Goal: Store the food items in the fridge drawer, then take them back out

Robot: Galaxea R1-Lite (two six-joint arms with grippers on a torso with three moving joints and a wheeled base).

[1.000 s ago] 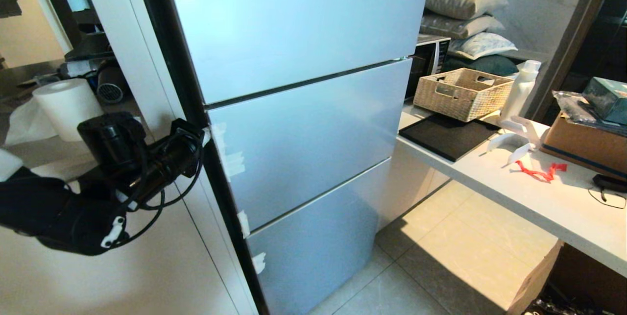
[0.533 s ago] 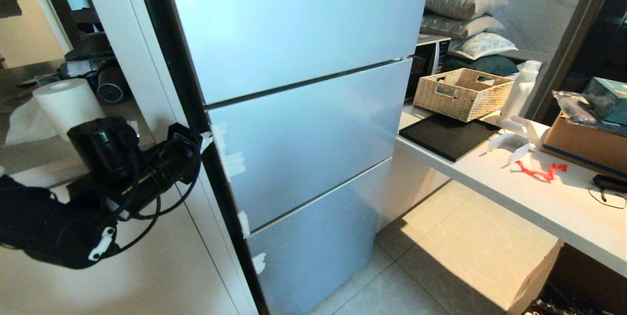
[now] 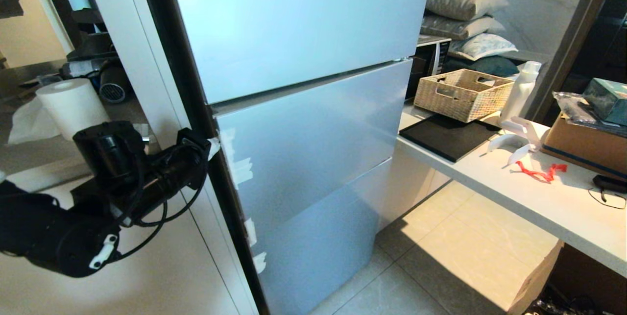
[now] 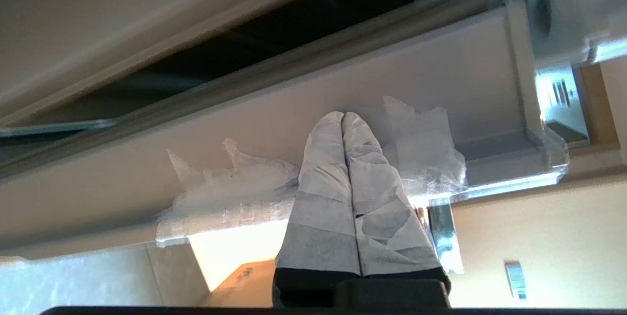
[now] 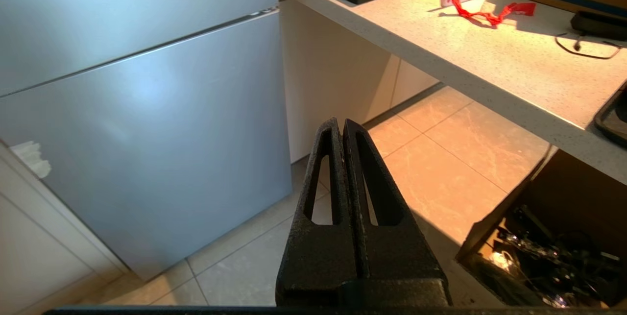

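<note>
The fridge fills the head view with its three pale blue doors. Its middle door (image 3: 313, 138) stands slightly ajar at the left edge, where scraps of white tape stick. My left gripper (image 3: 210, 143) is at that edge, its white-taped fingers shut. In the left wrist view the left gripper (image 4: 343, 115) has its tips pressed against the side of the middle door (image 4: 441, 84). My right gripper (image 5: 342, 121) is shut and empty, hanging over the floor tiles, out of the head view. The food items and the fridge drawer are out of view.
A white counter (image 3: 539, 197) runs along the right with a wicker basket (image 3: 463, 93), a black tray (image 3: 448, 136), a white bottle (image 3: 521, 87), a red ribbon scrap (image 3: 541, 172) and a cardboard box (image 3: 585, 146). A paper roll (image 3: 71, 107) stands behind the left arm.
The middle door's left edge has come out a little from the fridge, opening a gap under the top door. My left gripper has moved slightly down and outward with it.
</note>
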